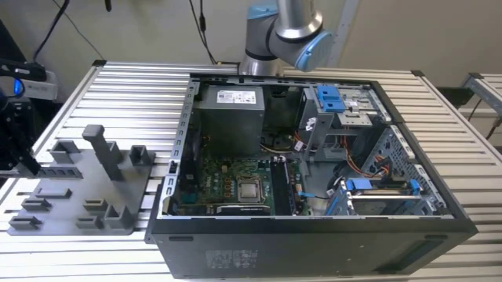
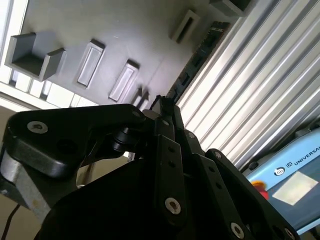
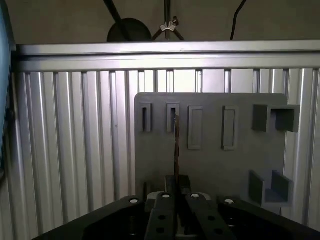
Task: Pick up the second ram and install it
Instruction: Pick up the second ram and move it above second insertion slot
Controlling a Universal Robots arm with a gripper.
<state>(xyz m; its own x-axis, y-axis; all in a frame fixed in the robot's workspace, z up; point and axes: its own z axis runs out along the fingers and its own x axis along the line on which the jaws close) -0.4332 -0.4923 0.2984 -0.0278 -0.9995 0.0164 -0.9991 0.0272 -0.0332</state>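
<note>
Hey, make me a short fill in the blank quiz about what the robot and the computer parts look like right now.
1. The gripper is ____ on the second ram.
2. In the first wrist view, the ram shows in front of a slotted tray whose colour is ____.
3. In the exterior view, the open computer case stands to the exterior view's ____ of the tray.
Missing words: shut; grey; right.

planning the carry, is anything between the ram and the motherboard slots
The second ram is in the gripper, by the grey fixture. Straight across, the fixture's tall post and the case wall stand between it and the motherboard. From above, nothing visible blocks the way.
</note>
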